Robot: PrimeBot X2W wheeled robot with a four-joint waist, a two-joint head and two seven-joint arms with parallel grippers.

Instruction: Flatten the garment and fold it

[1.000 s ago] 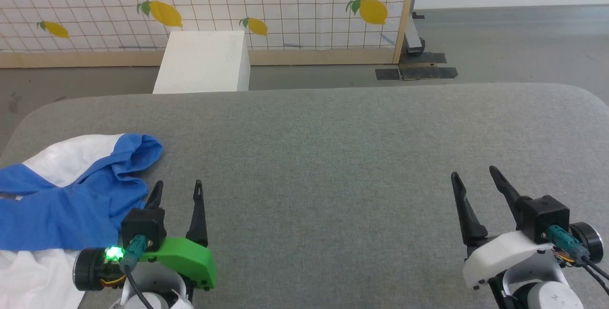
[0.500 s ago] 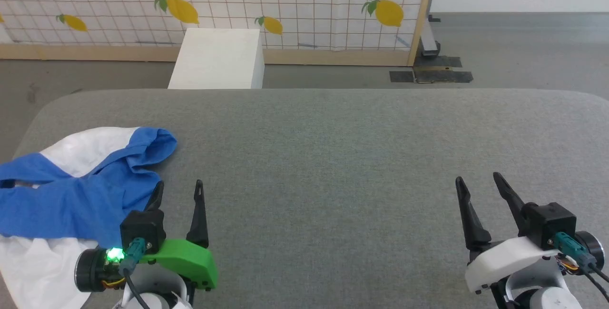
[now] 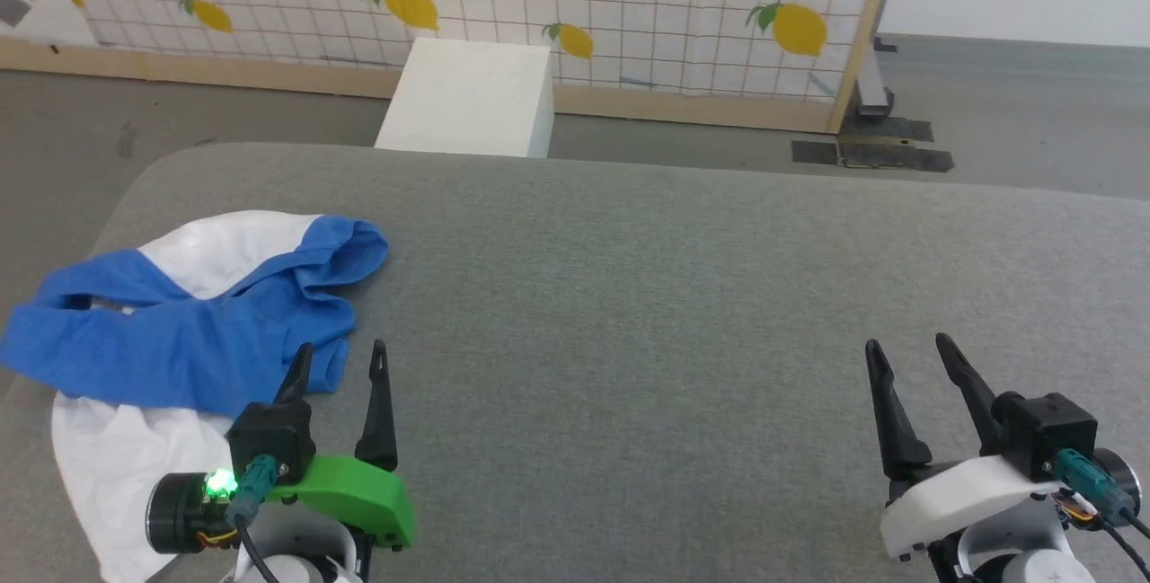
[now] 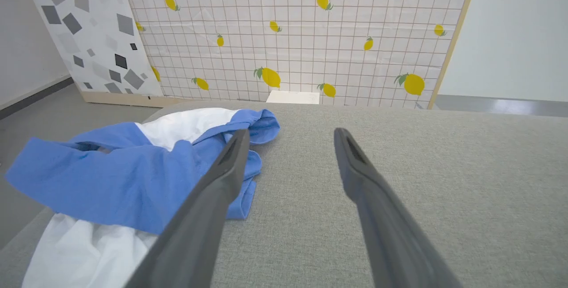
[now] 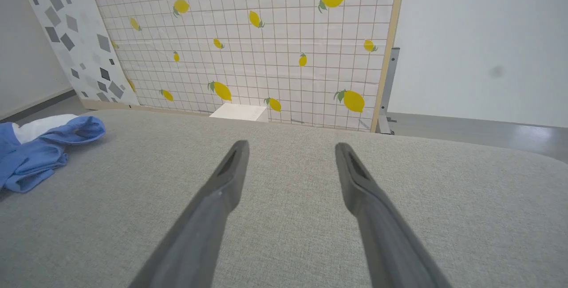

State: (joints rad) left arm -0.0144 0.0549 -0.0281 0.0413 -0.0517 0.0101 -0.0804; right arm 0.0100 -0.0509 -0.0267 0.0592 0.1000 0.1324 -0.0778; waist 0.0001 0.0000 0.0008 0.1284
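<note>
Head view, 7 o'clock, nearest: left gripper [image 3: 341,347] on a green mount with a green light lit. Fingers spread, released, nothing between them. Left fingertip lined up with the shirt's blue edge; hovering, not touching.

5 o'clock, same depth: right gripper [image 3: 906,341] on a white mount. Fingers apart, released, empty, over bare grey table [image 3: 647,295]. Well apart from the shirt.

8 to 10 o'clock: shirt [image 3: 198,340], crumpled in a heap at the table's left edge, not flattened, not folded.
- white body nearest, at 8 o'clock, beside the left gripper's wrist
- blue sleeve lying across the middle at 9 o'clock, left end past the table's edge
- white patch and bunched blue fabric at the far end, 10 o'clock

Left wrist view: shirt [image 4: 124,177] at 8 to 10 o'clock, left finger crossing in front of its blue part. Right wrist view: shirt [image 5: 35,155] far off at 9 o'clock.

Past the table's far edge, 12 o'clock: white box [image 3: 472,98] on the floor [image 3: 1033,116]. Behind it, lemon-print grid screen [image 3: 629,8] in a wooden frame. 1 o'clock: dark plates [image 3: 871,154] on the floor at the screen's foot. Left wrist view, 10 o'clock: grey-speckled panel [image 4: 80,30] beside the screen.
</note>
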